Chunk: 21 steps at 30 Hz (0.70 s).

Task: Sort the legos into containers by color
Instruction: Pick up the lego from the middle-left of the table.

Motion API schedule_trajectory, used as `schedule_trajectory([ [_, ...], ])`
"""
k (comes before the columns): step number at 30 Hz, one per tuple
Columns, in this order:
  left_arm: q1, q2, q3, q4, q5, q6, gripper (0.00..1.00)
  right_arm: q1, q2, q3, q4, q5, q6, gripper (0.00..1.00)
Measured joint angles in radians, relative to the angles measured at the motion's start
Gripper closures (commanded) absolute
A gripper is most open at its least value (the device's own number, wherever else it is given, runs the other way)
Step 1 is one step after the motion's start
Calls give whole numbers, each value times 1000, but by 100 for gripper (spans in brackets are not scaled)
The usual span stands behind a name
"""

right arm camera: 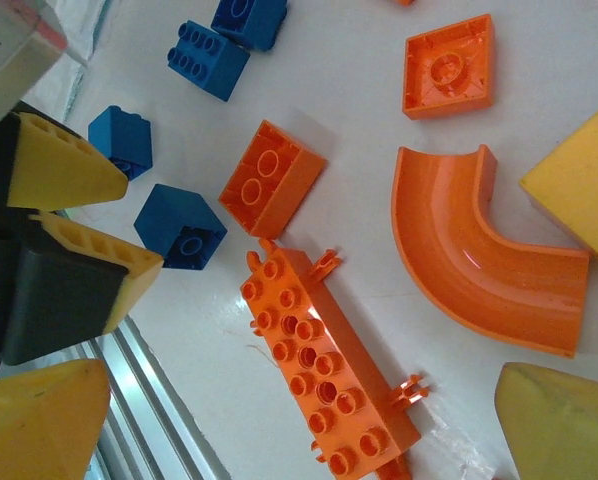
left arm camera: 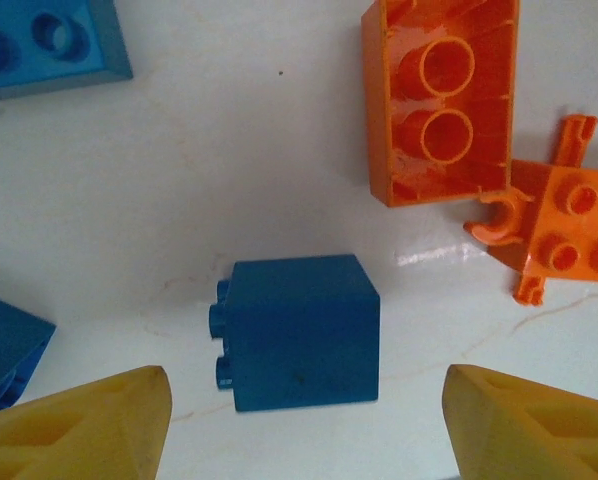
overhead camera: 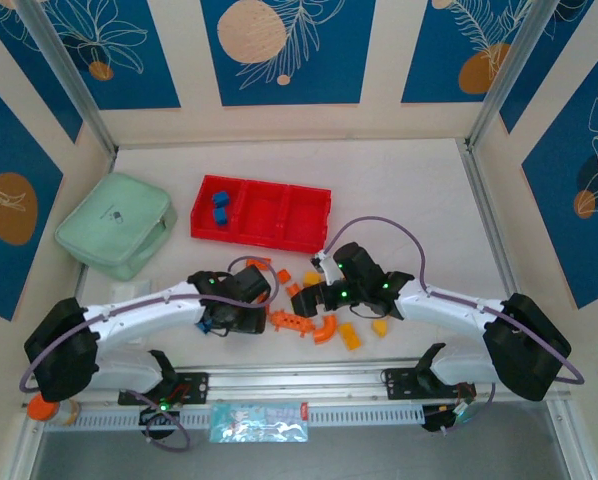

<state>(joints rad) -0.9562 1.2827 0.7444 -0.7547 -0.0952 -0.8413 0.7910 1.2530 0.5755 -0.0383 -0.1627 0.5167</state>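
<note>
**Sorting toy bricks by colour: barely begun**

Looking down from above on a red three-compartment tray point(overhead camera: 262, 243) at upper centre. Finding two blue bricks point(overhead camera: 220, 206) already in its leftmost compartment, with bare red floor in the middle and right ones. Leaving most of the job undone, by the look of it. Below the tray, at lower centre between the two arms, a scatter of loose legos point(overhead camera: 349, 337) in orange, yellow and blue. At left, close beside the tray, a mint-green case point(overhead camera: 116, 224).

From the left wrist, showing the left gripper point(left arm camera: 306, 425) spread wide and clutching nothing. Placing its yellow fingertips point(left arm camera: 89, 425) in the bottom corners, either side of a blue cube point(left arm camera: 299, 332) at lower centre, not touching it. At upper right, an upturned orange brick point(left arm camera: 439, 95).

From the right wrist, showing the right gripper point(right arm camera: 299, 430) likewise released, with its tips far apart in the bottom corners. Hovering over a long orange studded brick point(right arm camera: 324, 370), with a curved orange piece point(right arm camera: 479, 250) to its right and a yellow block point(right arm camera: 579, 185) at the right edge.

Judging the step in hand as closing on the blue cube, bound for the leftmost compartment. Still to sort, as far as visible: every orange and yellow piece, plus several blue ones.
</note>
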Motion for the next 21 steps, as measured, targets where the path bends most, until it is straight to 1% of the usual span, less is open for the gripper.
schedule_trajectory([
  [4,0,47,-9,38,-2,0,28,0,0,0,0,3,0,1],
  [10,0,79,-20,71,-11,-8,34,-6,-6,0,-1,5,0,1],
  [17,0,94,-26,83,-23,-23,49,-12,-8,0,-1,6,0,1],
  [21,-2,85,-34,85,-35,-23,54,-14,-8,6,-7,6,0,1],
])
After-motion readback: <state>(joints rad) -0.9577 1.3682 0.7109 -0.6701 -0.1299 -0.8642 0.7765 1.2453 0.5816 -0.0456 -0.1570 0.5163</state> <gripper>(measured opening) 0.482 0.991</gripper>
